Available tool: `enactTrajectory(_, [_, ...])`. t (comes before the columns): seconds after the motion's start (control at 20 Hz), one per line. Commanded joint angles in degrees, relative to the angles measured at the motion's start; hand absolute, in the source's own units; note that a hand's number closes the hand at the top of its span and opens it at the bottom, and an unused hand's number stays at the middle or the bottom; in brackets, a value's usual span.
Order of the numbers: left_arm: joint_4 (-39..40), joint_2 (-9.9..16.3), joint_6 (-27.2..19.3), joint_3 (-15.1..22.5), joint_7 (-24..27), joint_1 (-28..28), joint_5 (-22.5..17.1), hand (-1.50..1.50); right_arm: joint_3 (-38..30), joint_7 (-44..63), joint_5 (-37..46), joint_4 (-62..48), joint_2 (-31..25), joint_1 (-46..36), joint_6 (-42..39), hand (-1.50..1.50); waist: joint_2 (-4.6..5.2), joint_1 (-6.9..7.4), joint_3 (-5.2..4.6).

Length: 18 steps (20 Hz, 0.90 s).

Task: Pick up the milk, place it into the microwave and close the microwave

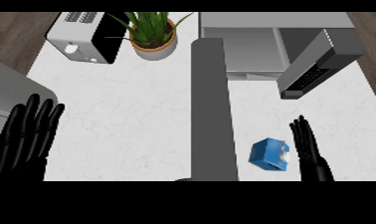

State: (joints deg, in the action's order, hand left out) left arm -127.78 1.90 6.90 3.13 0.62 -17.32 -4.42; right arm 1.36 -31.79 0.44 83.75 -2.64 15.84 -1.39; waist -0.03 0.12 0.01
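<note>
The milk (271, 154) is a small blue carton with a white cap, standing on the white counter at the lower right. My right hand (311, 156) is just right of it, fingers straight and pointing up the view, open and very close to the carton's side. The microwave (253, 49) sits at the top right with its door (317, 66) swung open toward me at its left side. My left hand (28, 136) rests open at the lower left edge, fingers up. The door, a long grey slab (213, 113), runs down the middle and hides part of the counter.
A potted green plant (152, 36) stands at the top centre. Left of the plant is a white and black toaster-like appliance (84, 36). A grey rounded object (18, 88) shows at the left edge. Dark wood floor borders the counter (132, 118) on both sides.
</note>
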Motion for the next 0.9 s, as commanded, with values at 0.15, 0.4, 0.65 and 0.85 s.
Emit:
enactTrajectory(0.15, [-2.4,2.3,2.4,-4.6,-3.0,0.6,-4.6,-1.5,-2.8,-2.9,-2.7,-8.5,-0.2,-4.1,-2.4,-1.5,-0.01,0.03,-0.02])
enactTrajectory(0.4, [1.7,0.8,3.0,-3.2,2.4,-1.2,-2.1,-1.5,-7.0,-15.8,-2.3,-26.3,-1.5,-10.0,-4.1,-1.5,0.04,0.18,0.0])
enactTrajectory(0.65, [-2.2,0.8,2.9,-2.8,-1.5,-1.0,-2.2,-1.5,-8.4,-18.4,-1.2,-35.6,-3.7,-16.3,-4.9,-1.5,0.03,0.17,0.01])
enactTrajectory(0.85, [-1.5,-0.9,1.4,0.0,0.0,-1.5,0.9,-1.5,-3.6,-24.5,4.6,-38.9,-1.9,-17.4,-3.4,1.5,0.07,0.29,0.02])
